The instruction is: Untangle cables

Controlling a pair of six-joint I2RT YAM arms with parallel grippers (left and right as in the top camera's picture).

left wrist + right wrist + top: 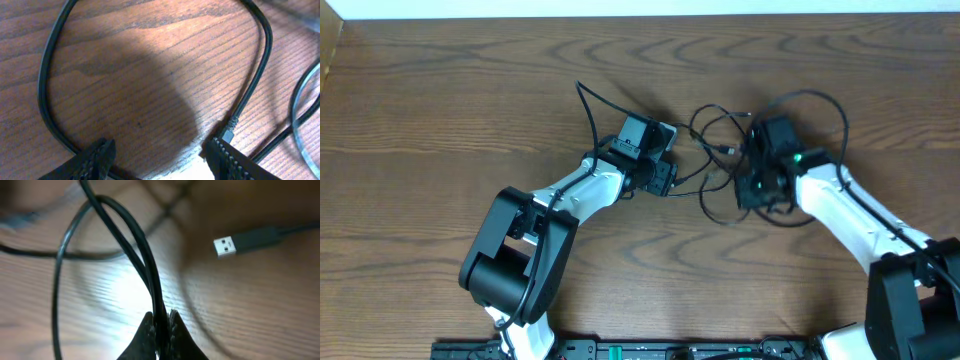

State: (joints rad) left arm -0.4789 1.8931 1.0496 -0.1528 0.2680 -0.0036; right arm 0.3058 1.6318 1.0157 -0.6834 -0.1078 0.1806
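Tangled black cables (704, 117) lie in loops on the wooden table between my two arms. My right gripper (748, 192) is shut on the black cable: in the right wrist view two strands (145, 260) run together into the closed gripper (161, 317). A USB plug (225, 246) lies free on the wood to the right. My left gripper (668, 183) is open; its fingers (100, 155) stand wide apart over bare wood inside a black cable loop (45, 90). A small plug (228, 135) lies by the right finger. A paler cord (300, 100) curves at the right edge.
The brown wooden table (440, 110) stretches to the left and front. Thicker black wires (825, 105) arch off the right arm near the tangle. The arm bases (510, 270) stand at the front edge.
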